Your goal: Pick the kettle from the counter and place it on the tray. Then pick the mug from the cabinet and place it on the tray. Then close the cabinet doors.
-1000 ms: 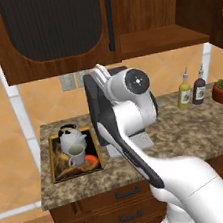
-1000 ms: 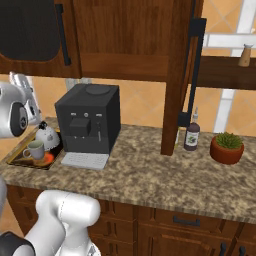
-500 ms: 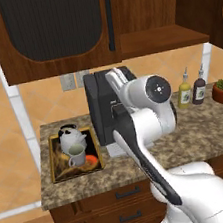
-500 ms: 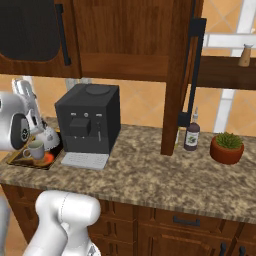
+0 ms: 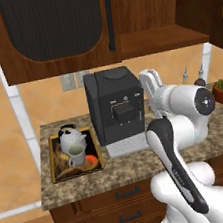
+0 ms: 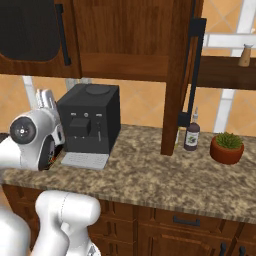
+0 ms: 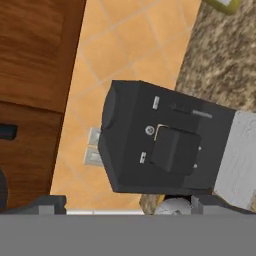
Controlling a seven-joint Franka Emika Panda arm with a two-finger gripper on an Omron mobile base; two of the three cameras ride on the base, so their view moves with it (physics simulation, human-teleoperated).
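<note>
The kettle [image 5: 68,136] and the grey mug [image 5: 77,154] both stand on the gold-rimmed tray [image 5: 56,162] at the counter's [image 5: 126,164] left end. My gripper [image 5: 148,79] is raised in front of the coffee machine, right of the tray, open and holding nothing. From the other side the gripper [image 6: 45,98] stands left of the machine. In the hand view the gripper [image 7: 130,205] faces the machine, with a white rounded shape at the bottom edge. The cabinet's left door [image 5: 53,26] faces forward. Its right door [image 6: 180,75] stands swung out, leaving the shelf [image 5: 158,38] bare.
A black coffee machine [image 5: 117,110] with a grey drip plate [image 6: 85,160] sits mid-counter. Bottles [image 6: 192,135] and a potted plant [image 6: 227,147] stand toward the right end. Open granite [image 6: 150,175] lies in front of them.
The arm has swung right, away from above the tray and across the front of the coffee machine. Kettle, mug and tray have stayed put. The gripper stays open.
</note>
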